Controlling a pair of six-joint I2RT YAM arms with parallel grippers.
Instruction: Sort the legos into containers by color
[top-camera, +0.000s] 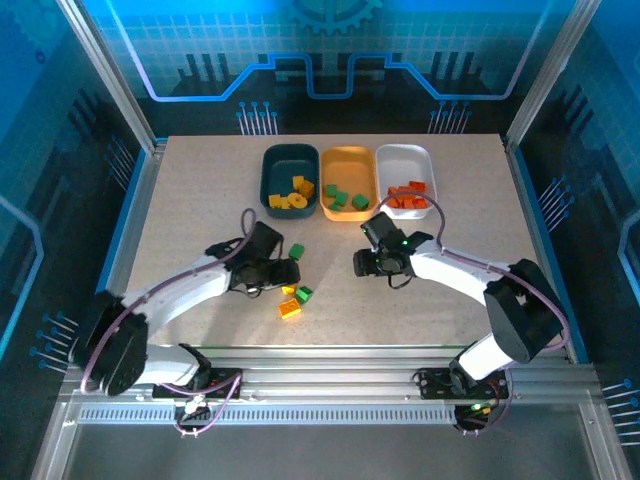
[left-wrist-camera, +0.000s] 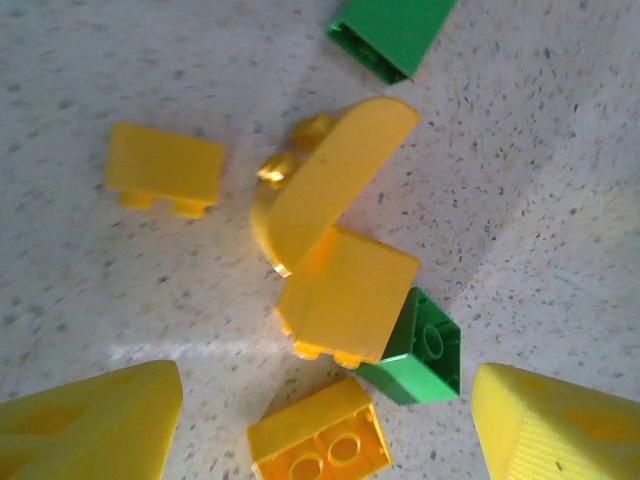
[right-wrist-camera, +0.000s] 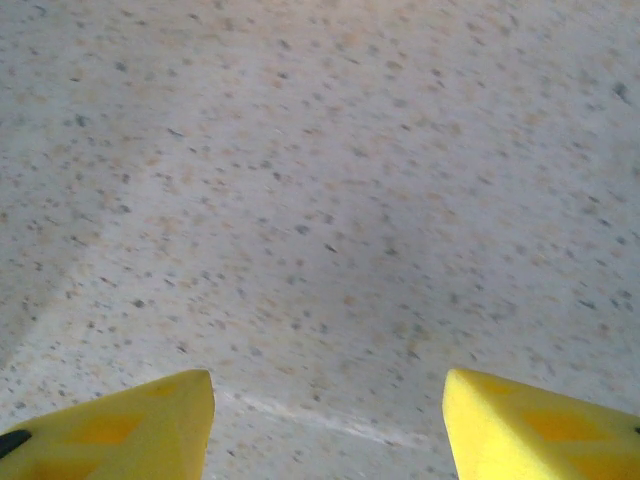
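Observation:
Three trays stand in a row at the back: dark teal (top-camera: 276, 160) with yellow legos, orange-yellow (top-camera: 348, 157) with green ones, white (top-camera: 404, 156) with red/orange ones. Loose legos lie left of centre. My left gripper (left-wrist-camera: 330, 430) hangs open over them. A yellow brick (left-wrist-camera: 318, 443) lies upside down between its fingers, touching neither. Beyond it are a green brick (left-wrist-camera: 422, 350), a yellow block (left-wrist-camera: 345, 295), a curved yellow piece (left-wrist-camera: 325, 180), a small yellow brick (left-wrist-camera: 165, 168) and another green brick (left-wrist-camera: 390, 30). My right gripper (right-wrist-camera: 328, 420) is open over bare table.
In the top view the left gripper (top-camera: 285, 272) sits beside a green brick (top-camera: 296, 251), another green brick (top-camera: 304, 294) and a yellow one (top-camera: 290, 308). The right gripper (top-camera: 362, 262) is at mid-table, below the orange-yellow tray. Metal frame posts stand at the table's sides.

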